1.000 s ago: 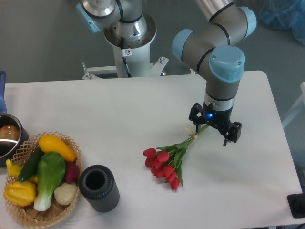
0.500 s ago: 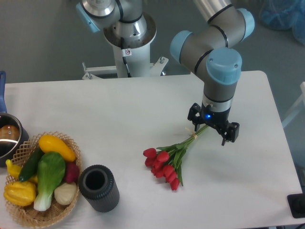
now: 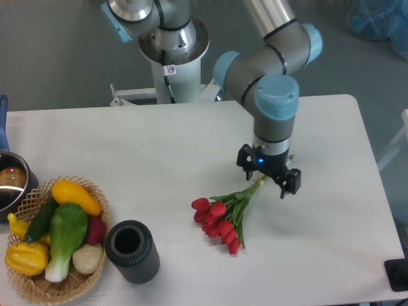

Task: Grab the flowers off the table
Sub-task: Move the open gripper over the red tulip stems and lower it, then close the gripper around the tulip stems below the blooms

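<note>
The flowers (image 3: 220,217), a bunch of red tulips with thin green stems, lie on the white table (image 3: 159,146) right of the middle, heads pointing down-left and stems running up-right. My gripper (image 3: 268,175) is open and hangs over the stems, one finger on each side of the stems. The stems are partly hidden under the gripper. I cannot tell whether the fingers touch the stems.
A dark grey ribbed cylinder vase (image 3: 132,251) stands upright left of the flowers. A wicker basket (image 3: 38,290) of vegetables sits at the front left. A metal pot (image 3: 11,185) is at the left edge. The robot base (image 3: 172,44) stands behind the table.
My gripper has moved left and slightly down, from over the stem ends to over the stems nearer the heads. The flowers have not moved.
</note>
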